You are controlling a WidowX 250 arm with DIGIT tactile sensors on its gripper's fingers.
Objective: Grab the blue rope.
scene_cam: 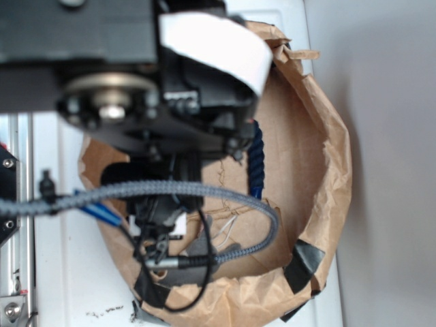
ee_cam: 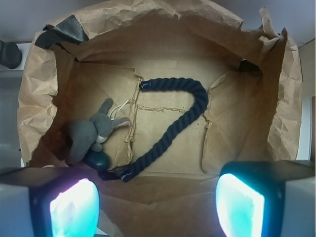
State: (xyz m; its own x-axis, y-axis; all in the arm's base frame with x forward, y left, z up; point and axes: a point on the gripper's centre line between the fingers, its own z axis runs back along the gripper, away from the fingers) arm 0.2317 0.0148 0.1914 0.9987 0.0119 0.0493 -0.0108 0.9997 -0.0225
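The blue rope point(ee_cam: 183, 118) is a thick twisted navy cord lying bent on the floor of a brown paper bag point(ee_cam: 44, 98). One capped end sits at the back centre, the other near the front left. In the exterior view only a short stretch of the blue rope point(scene_cam: 256, 158) shows beside the arm. My gripper point(ee_cam: 157, 205) hangs above the bag's near wall, well short of the rope. Its glowing pads point(ee_cam: 74, 207) stand far apart with nothing between them. In the exterior view the arm hides the fingers.
A grey plush toy point(ee_cam: 91, 132) lies at the bag's left, with a dark teal ball point(ee_cam: 98, 160) beside it. The bag's crumpled walls rise all round, patched with black tape point(ee_cam: 64, 29). My thin grey braided cable point(scene_cam: 170, 192) loops across the exterior view.
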